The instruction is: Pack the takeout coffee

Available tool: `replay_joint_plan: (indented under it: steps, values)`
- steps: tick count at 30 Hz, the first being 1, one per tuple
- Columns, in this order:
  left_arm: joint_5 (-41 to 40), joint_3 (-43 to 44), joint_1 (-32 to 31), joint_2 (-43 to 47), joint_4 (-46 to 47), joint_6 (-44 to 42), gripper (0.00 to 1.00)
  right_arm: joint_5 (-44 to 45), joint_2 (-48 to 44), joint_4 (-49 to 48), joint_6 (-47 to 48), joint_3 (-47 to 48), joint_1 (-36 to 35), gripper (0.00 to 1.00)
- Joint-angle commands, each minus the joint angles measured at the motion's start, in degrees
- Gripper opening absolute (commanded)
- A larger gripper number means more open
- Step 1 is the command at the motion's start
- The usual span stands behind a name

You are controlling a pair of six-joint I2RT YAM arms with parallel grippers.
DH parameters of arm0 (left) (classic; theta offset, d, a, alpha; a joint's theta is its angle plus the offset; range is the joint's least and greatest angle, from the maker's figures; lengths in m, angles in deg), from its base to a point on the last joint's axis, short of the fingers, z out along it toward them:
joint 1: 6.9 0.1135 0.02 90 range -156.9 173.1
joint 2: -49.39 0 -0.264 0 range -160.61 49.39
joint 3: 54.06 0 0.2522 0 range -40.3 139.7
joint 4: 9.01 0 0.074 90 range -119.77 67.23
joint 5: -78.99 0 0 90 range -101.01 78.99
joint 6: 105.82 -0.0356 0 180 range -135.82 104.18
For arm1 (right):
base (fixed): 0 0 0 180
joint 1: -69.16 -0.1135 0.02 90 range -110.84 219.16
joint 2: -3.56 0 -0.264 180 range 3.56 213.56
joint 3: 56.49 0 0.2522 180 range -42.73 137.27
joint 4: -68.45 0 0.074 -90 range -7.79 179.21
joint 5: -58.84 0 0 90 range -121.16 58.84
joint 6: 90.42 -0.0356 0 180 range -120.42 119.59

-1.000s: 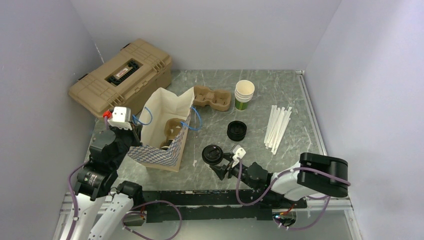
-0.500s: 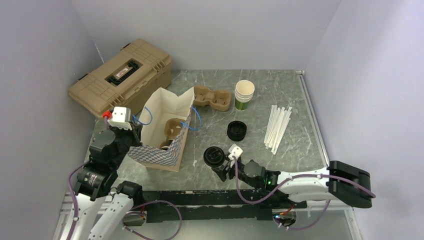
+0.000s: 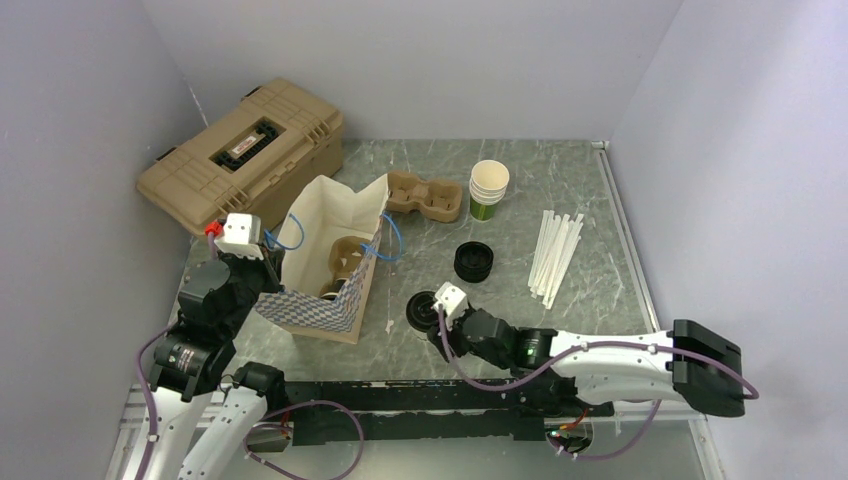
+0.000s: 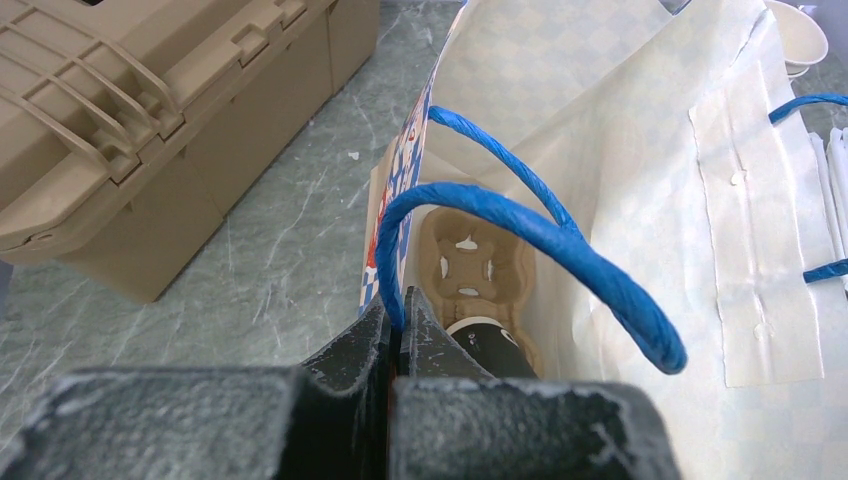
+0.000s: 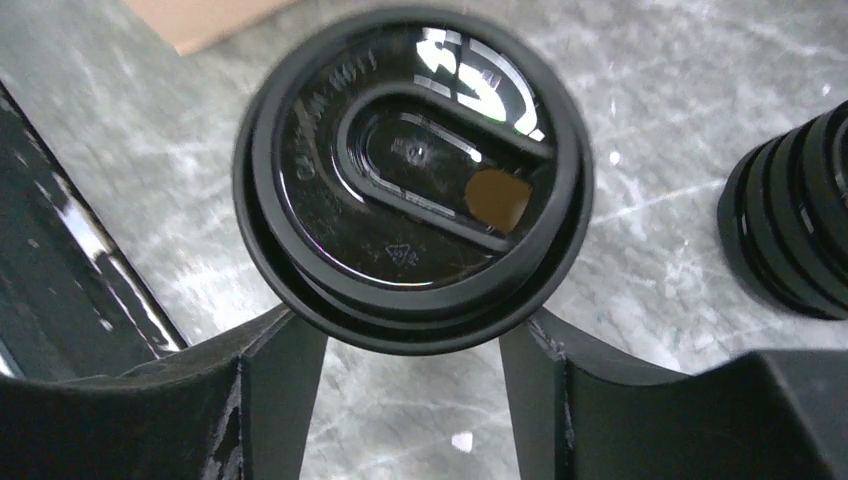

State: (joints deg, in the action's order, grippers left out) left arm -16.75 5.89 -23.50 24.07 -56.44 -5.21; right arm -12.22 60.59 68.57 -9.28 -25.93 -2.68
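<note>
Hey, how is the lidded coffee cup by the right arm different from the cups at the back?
The takeout coffee wears a black lid; the stacked cups are lidless, mouths open. The takeout coffee is one cup; the stacked cups are several nested together. The takeout coffee sits between the fingers of the right gripper; the stacked cups stand free beside a cardboard carrier. Both stand upright on the table.

The counter [image 3: 585,180] is grey-green marble with pale veins. The takeout coffee [image 5: 413,175] has a glossy black lid with a brown sip hole. The paper bag [image 3: 330,235] is cream inside and blue-and-white checked outside, with bright blue handles [image 4: 540,235]. The toolbox [image 3: 290,125] is tan. The cup stack [image 3: 489,190] is cream above green, the lid stack [image 3: 473,262] black, the straws [image 3: 555,255] white.
</note>
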Motion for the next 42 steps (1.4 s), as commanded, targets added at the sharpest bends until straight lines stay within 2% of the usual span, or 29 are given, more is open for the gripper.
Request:
replay_joint_plan:
  steps: [1,9,19,25,30,35,42]
  values:
    - [1.4,-0.1,0.4,0.5,3.3,-0.1,0.00,-0.6,4.3,18.4,-0.1,4.4,-0.3,0.51]
    - [1.7,-0.1,0.5,0.6,3.5,-0.2,0.00,-0.6,4.8,31.4,-0.1,11.8,-0.4,0.51]
    - [1.8,-0.1,0.7,0.5,3.5,0.0,0.00,-0.6,-10.3,39.4,-0.1,16.8,-0.1,0.51]
    - [2.5,-0.1,0.8,0.1,3.6,0.1,0.00,-0.6,-17.5,47.8,-0.1,26.1,0.2,0.51]
    - [2.7,0.0,0.9,0.2,3.6,0.1,0.00,-0.6,-21.0,46.1,-0.1,33.1,0.2,0.51]
    - [2.6,0.0,0.9,0.3,3.4,0.2,0.00,-0.6,-19.0,43.8,-0.1,39.0,0.2,0.51]
    - [2.9,-0.1,0.9,0.2,3.5,0.1,0.00,-0.6,-16.9,41.4,-0.1,41.4,0.2,0.51]
